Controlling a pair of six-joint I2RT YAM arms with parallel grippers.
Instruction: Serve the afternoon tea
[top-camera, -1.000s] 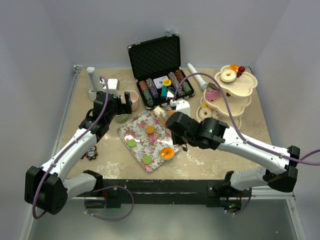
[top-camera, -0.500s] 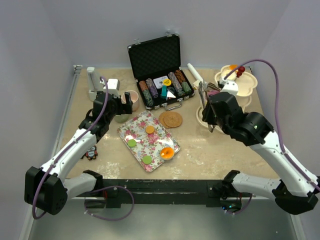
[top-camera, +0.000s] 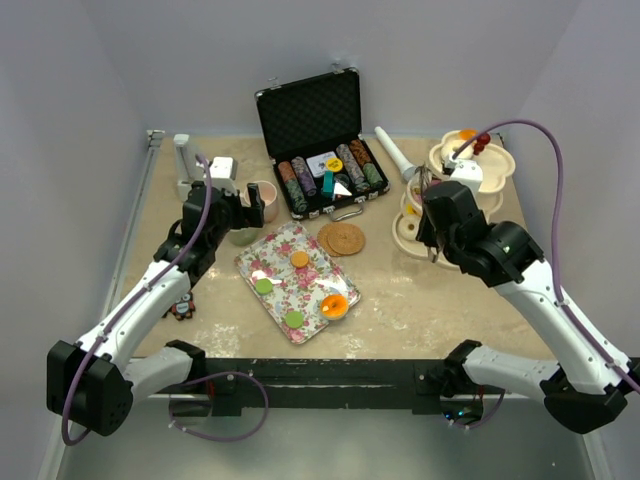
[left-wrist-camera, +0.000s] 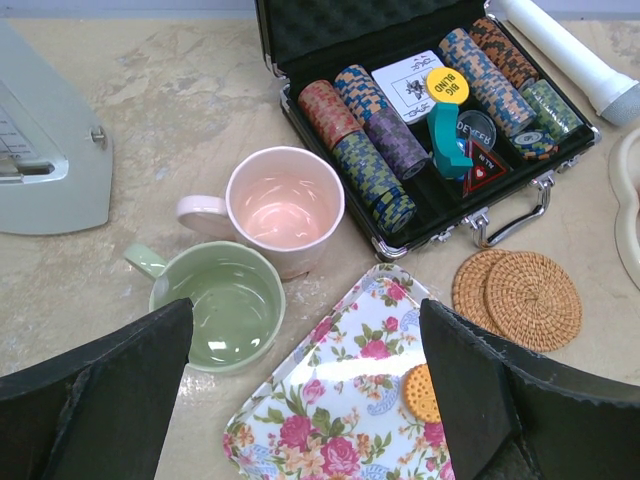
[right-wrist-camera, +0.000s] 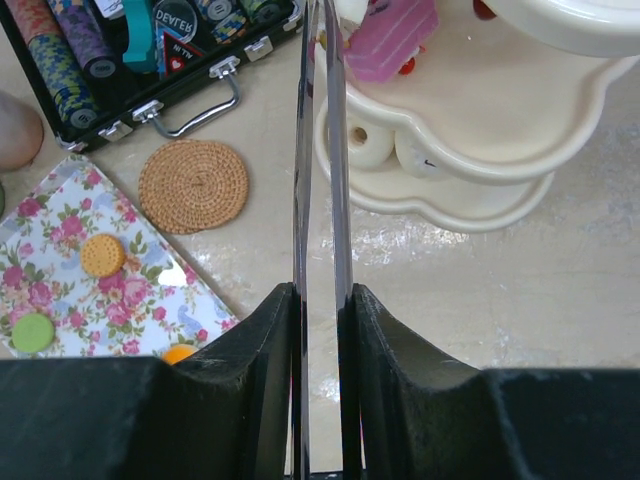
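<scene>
Serving looks partly done. The three-tier stand (top-camera: 500, 165) at the bench's far right corner carries a pink cake (right-wrist-camera: 392, 40) and a white donut (right-wrist-camera: 358, 142). Small round sweets (top-camera: 300, 258) lie on the floral tray (top-camera: 285, 272) mid-bench, and the pink cup (left-wrist-camera: 285, 205) and green cup (left-wrist-camera: 220, 305) sit empty toward the left edge. The right pincer (right-wrist-camera: 320, 300) grips thin tongs (right-wrist-camera: 299, 180) beside the stand. The left pincer (left-wrist-camera: 305, 330) hangs wide open over the cups. A yellow chip (left-wrist-camera: 447, 85) reads "BIG BLIND" and a clear button (left-wrist-camera: 477, 128) reads "DEALER".

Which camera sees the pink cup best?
The left wrist view: the pink cup shows whole and up close, empty inside, handle to the left, beside the green cup. The top external view shows it small and far away. The right wrist view catches only a sliver at its left edge.
</scene>
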